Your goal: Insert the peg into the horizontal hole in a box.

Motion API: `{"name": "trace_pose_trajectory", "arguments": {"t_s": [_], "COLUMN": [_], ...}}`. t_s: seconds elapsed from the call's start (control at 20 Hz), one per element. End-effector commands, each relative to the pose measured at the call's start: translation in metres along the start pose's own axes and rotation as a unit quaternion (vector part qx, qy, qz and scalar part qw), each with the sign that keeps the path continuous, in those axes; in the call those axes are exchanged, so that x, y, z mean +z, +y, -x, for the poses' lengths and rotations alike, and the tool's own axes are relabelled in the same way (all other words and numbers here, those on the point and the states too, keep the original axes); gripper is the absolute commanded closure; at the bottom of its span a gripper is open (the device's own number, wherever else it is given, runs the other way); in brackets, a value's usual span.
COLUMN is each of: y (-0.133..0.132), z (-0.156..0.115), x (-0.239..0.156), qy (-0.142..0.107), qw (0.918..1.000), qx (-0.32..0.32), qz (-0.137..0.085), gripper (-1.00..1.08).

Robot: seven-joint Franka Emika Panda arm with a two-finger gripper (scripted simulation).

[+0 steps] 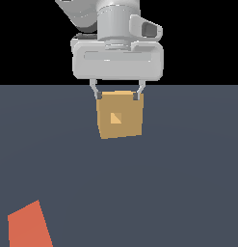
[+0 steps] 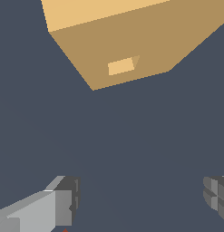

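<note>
The tan box [image 1: 120,115] stands on the dark grey floor in the middle of the exterior view, with its small square hole [image 1: 115,118] facing the camera. In the wrist view the box [image 2: 131,41] and hole [image 2: 121,66] lie well apart from the fingers. My gripper [image 1: 117,96] hangs over the floor, open and empty, its fingertips overlapping the box's top edge in the exterior view. In the wrist view the gripper [image 2: 140,199] has only bare floor between its fingers. The peg [image 1: 29,226] shows just its orange-red end at the exterior view's lower left.
The dark grey floor [image 1: 178,183] spreads all around the box. Beyond its far edge there is only black background.
</note>
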State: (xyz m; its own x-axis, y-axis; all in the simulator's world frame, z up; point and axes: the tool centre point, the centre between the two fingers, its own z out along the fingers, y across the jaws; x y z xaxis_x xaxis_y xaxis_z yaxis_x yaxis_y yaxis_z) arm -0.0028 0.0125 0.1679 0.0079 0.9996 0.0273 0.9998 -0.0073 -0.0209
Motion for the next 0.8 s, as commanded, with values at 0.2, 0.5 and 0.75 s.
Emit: {"name": "trace_pose_trajectory", "arguments": {"t_s": [0.2, 0.5, 0.75], "y": [-0.001, -0.009, -0.018], "z": [0.002, 0.015, 0.033], "x": [0.001, 0.006, 0.013], "qy": [0.0, -0.001, -0.002], "qw": [1.0, 0.9998, 0.9989], "qx": [-0.003, -0.021, -0.048], "qz": [0.0, 0.0, 0.001], "gripper": [-0.92, -0.92, -0.92]}}
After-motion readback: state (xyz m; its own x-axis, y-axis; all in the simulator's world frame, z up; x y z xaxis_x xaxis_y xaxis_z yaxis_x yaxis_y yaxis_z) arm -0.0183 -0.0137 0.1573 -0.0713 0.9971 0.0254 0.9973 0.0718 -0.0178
